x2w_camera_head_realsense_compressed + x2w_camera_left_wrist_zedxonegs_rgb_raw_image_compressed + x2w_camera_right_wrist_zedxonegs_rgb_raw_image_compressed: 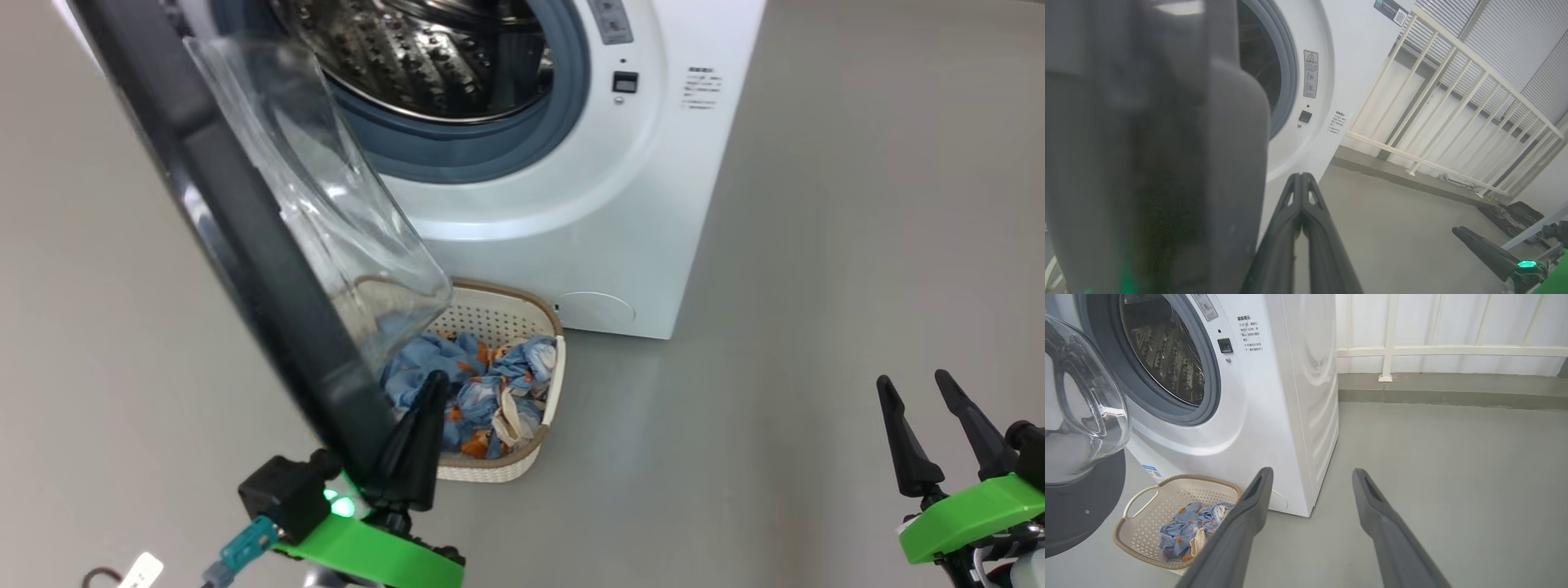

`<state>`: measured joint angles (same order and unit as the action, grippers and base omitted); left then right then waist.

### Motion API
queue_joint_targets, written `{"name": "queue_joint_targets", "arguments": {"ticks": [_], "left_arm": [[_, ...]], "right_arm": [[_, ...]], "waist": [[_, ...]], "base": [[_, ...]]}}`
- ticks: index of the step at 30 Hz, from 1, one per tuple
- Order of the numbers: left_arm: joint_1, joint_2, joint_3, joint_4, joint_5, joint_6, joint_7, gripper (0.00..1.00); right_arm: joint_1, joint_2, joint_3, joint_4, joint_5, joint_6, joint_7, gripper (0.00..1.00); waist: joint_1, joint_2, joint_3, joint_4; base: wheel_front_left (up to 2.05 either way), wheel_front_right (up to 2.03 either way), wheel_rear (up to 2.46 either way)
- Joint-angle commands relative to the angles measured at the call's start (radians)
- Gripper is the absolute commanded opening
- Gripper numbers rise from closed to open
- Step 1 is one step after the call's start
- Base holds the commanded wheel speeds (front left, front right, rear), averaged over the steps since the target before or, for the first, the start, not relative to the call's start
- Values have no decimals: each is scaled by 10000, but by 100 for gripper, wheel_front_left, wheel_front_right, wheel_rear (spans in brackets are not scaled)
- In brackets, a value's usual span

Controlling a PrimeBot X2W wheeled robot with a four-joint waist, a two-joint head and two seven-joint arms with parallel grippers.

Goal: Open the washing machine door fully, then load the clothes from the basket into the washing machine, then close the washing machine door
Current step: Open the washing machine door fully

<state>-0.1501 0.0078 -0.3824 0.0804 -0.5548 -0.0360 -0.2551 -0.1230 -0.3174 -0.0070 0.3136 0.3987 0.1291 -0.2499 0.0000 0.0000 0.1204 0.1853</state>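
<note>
Head view. The washing machine door [245,245] stood swung out from the washing machine [620,229], its black rim running diagonally across the left of the view and its clear glass bowl [326,204] bulging toward the opening. The steel drum [441,57] and grey gasket [490,155] were exposed. My left gripper [431,382] was pressed together with nothing between its fingers; it lay just beside the lower end of the door's rim, on the glass side, though I could not tell whether it touched. My right gripper [913,380] was spread and empty, over bare floor [816,327], well apart from the machine.

Left wrist view. The blurred dark rim of the door [1147,163] stood immediately left of my closed left gripper [1301,176].

Right wrist view. The basket [1167,479] sat on the floor against the foot of the machine, near the blue label [1152,471], holding blue-and-orange patterned clothes [1184,531]. My right gripper [1311,473] pointed past the machine's front corner. A pale railing [1412,351] lined the wall behind.
</note>
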Motion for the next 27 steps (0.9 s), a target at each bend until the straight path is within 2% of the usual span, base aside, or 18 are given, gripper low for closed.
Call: {"name": "queue_joint_targets", "arguments": {"ticks": [1,17,27], "left_arm": [[-145,425,766,-223,157,244,-66,0],[1237,425,1407,-1337,1201,899,-66,0],[1391,460,2552,-1214,1551,1043,-66,0]], "right_arm": [[-79,-256,178,-271,-126,16,-118,100],[32,-413,212,-310,-132,16,-118,100],[52,-434,225,-325,-159,16,-118,100]], "waist": [[0,0,3,197],[0,0,26,1335],[0,0,49,1806]], "base": [[0,0,0],[0,0,0],[0,0,0]]}}
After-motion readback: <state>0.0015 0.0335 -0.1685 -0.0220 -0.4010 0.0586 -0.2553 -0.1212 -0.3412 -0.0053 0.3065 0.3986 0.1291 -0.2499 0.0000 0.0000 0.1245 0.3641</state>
